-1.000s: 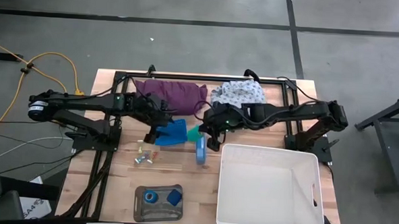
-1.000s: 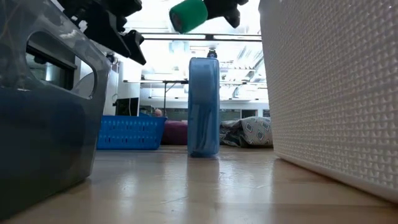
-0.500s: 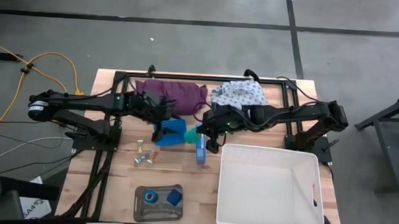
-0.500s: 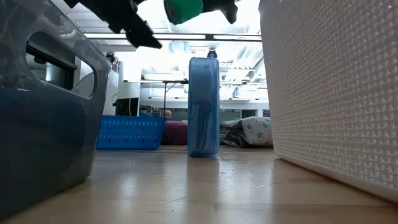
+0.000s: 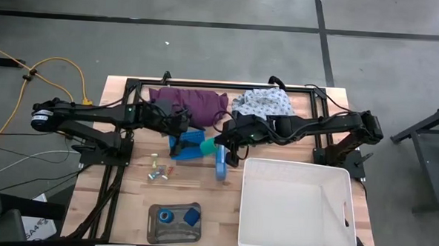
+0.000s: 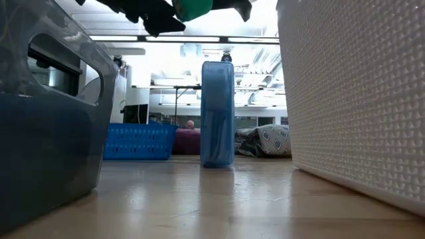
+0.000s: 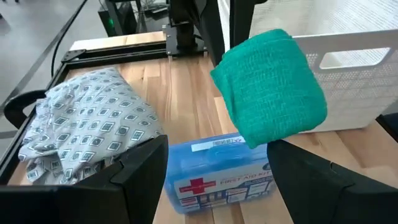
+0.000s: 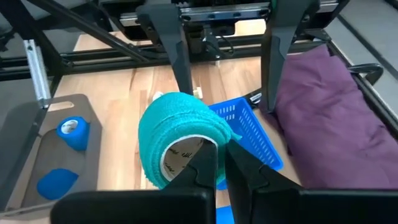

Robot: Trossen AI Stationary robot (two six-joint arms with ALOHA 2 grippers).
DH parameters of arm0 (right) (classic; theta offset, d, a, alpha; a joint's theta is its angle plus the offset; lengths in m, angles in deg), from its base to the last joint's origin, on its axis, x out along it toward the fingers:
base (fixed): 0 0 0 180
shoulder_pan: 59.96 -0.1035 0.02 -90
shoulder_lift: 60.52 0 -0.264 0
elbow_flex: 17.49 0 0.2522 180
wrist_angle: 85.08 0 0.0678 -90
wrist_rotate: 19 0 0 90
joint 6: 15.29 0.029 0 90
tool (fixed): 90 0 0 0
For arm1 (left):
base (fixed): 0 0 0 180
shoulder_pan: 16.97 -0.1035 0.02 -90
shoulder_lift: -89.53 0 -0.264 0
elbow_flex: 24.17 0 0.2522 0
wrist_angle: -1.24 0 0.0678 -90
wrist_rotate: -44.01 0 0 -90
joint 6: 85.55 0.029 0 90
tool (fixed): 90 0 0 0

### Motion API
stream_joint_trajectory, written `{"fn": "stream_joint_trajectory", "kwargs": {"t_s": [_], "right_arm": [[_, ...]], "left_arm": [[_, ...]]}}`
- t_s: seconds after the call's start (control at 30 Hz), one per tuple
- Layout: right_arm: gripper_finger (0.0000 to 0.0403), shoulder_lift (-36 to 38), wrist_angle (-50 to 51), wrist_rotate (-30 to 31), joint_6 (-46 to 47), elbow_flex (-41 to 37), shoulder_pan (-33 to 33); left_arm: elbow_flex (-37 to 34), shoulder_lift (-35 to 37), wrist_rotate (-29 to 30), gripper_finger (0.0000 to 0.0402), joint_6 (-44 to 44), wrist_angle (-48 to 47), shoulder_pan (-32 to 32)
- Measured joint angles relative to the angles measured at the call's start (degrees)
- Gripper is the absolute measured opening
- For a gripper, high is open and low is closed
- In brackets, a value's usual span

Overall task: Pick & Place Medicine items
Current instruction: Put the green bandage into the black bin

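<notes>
The green roll (image 8: 180, 134) is lifted off the table in my right gripper (image 8: 221, 165), above the blue basket (image 5: 190, 146) near the table's middle. In the high view the green roll (image 5: 209, 146) sits just left of the right gripper (image 5: 220, 145). My left gripper (image 7: 217, 186) is open and faces the green roll (image 7: 270, 87) at close range, its fingers apart on either side without touching. A blue roll (image 5: 166, 216) and a small blue block (image 5: 192, 216) lie in a grey tray (image 5: 155, 231). Tiny pale vials (image 5: 158, 170) lie on the wood. My right gripper pinches the green roll's wall (image 8: 219, 138) at one end. One finger (image 8: 202, 165) is in the hollow core and the other finger (image 8: 242, 171) is outside. The roll is lifted clear of the table and lies on its side, sticking out toward the left arm.
A blue first-aid box (image 5: 221, 165) stands on edge under the grippers. A big white bin (image 5: 294, 208) fills the near right. Purple cloth (image 5: 187, 103) and patterned cloth (image 5: 262, 102) lie along the far edge. The low view shows the bin wall (image 6: 352, 106) and tray (image 6: 46, 119) close by.
My left gripper has moved toward the table's right and closed in on the green roll, staying open. My right gripper has carried the roll slightly left and up, still shut on it.
</notes>
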Motion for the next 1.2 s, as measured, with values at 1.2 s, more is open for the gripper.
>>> {"fn": "stream_joint_trajectory", "kwargs": {"t_s": [1.2], "right_arm": [[0.0009, 0.02, -3.54, 4.82, 0.48, -0.02, 0.0]], "left_arm": [[-0.02, 0.0, 3.04, 0.0266, 5.83, 3.81, 0.0]]}}
